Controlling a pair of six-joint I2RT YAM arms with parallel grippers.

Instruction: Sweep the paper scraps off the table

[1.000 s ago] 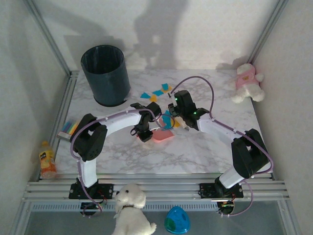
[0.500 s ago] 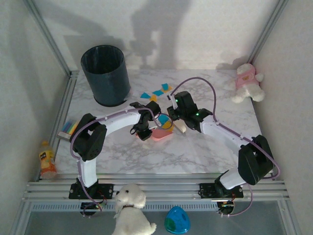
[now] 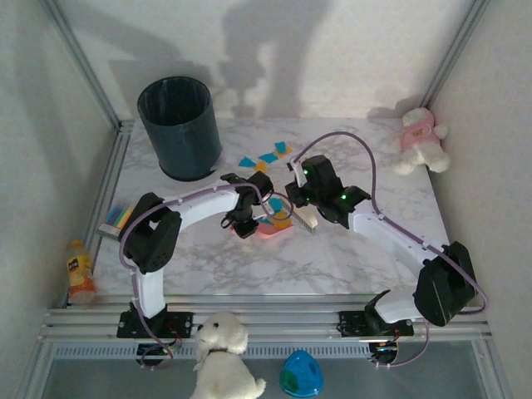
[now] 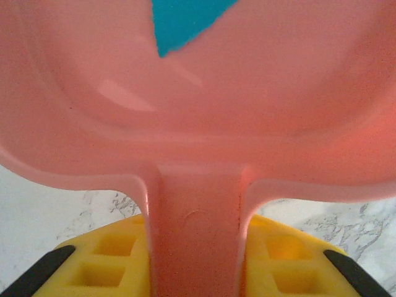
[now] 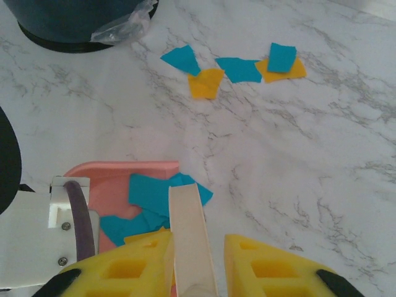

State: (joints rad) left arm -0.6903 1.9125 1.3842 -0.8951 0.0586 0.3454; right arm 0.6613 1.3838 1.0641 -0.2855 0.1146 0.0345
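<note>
Paper scraps (image 5: 206,82) lie in two groups on the marble table (image 5: 322,185). Five loose pieces, three blue and two orange, sit in a short row near the dark bin (image 5: 74,18), well apart from the pink dustpan (image 5: 117,176). Several more blue pieces are bunched at the dustpan's open edge, some on the pan and some hanging over its lip onto the table. The left wrist view shows one blue piece deeper inside the pan.

The left gripper (image 4: 195,253) is clamped on the dustpan's handle, with a yellow finger on either side. The right gripper (image 5: 195,260) is clenched on a pale, flat brush (image 5: 185,216) that points down toward the bunched blue pieces.

The pieces straddling the lip look like the weak spot. A stroke that is too quick or too high would likely flick the light paper sideways or over the pan wall. If the lip is not pressed flat to the table, scraps could slide under it instead of onto it.

The two wrists work very close together. A stroke carried too far could knock the brush into the pan or the left gripper and shift the pan, spilling what it holds.

The far row has a long way to travel, and it could scatter if dragged in one pass. A push the wrong way could drive pieces against the bin's base, where the brush would struggle to reach them.
</note>
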